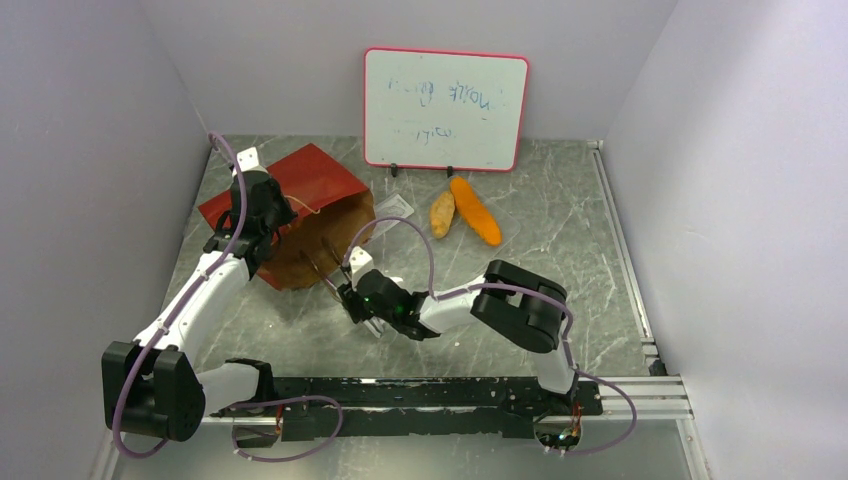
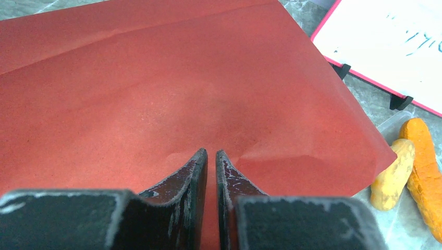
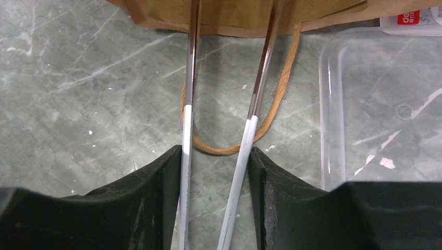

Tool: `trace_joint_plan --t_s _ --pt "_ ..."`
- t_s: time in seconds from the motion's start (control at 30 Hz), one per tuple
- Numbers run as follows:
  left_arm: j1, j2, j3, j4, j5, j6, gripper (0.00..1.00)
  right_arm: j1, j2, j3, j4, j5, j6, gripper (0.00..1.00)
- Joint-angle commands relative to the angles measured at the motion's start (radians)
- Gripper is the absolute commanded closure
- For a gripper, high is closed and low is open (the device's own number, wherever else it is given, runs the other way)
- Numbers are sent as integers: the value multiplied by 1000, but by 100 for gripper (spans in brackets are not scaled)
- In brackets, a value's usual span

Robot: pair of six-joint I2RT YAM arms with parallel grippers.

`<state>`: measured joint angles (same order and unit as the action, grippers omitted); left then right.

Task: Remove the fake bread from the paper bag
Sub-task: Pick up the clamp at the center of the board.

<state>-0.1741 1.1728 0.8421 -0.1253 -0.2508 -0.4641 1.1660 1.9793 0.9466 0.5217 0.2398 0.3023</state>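
The paper bag lies on its side at the back left, red outside, with its brown mouth facing the right gripper. My left gripper rests on the bag's red upper wall and is shut, pinching the paper. My right gripper is partly open around a pair of metal tongs, one arm against each finger. The tong tips reach into the bag's mouth. Two fake bread pieces lie outside the bag: a tan oval roll and a long orange baguette. What is inside the bag is hidden.
A clear plastic tray lies right of the bag's mouth, under the two bread pieces. The bag's loop handle lies on the table under the tongs. A whiteboard stands at the back. Grey walls close in both sides.
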Motion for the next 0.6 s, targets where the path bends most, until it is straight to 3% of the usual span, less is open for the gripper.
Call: trace_joint_plan --t_s 0.0,0.2,0.57 --pt "-6 -9 -11 24 -5 -13 93 1 27 7 -22 25 -1 56" --pt "-7 -10 -11 22 -5 -12 93 10 19 -8 -22 62 -3 69" --pt "-7 -22 -7 17 -12 -7 93 16 -102 -42 -58 65 23 74"
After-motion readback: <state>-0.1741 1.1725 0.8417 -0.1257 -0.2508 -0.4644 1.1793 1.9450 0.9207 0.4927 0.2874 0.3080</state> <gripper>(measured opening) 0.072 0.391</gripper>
